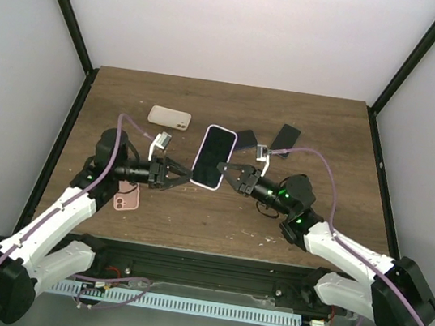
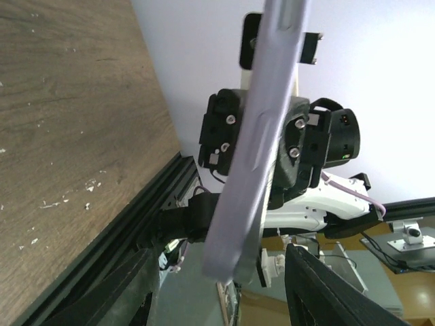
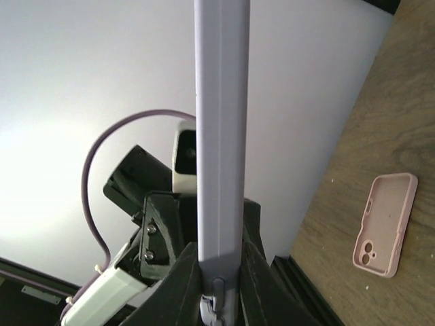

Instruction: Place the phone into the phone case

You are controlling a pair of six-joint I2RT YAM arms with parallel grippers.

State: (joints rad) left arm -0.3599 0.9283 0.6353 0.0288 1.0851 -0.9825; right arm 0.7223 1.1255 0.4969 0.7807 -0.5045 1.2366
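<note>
the phone (image 1: 215, 156) looks already framed by the lavender case (image 3: 221, 136), held up off the table (image 1: 314, 227) between our arms. our right gripper (image 1: 225, 168) is clamped on one rim. our left gripper (image 1: 180, 175) stands apart around the opposite rim. we judge we're seating it: next, the left pinches that rim home.

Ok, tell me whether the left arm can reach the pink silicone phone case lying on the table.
Probably, though awkwardly. The left gripper stands open beside the lavender-cased phone, so it is free. The pink phone case lies with nothing on it, close beside that arm's forearm, so it must fold back.
</note>
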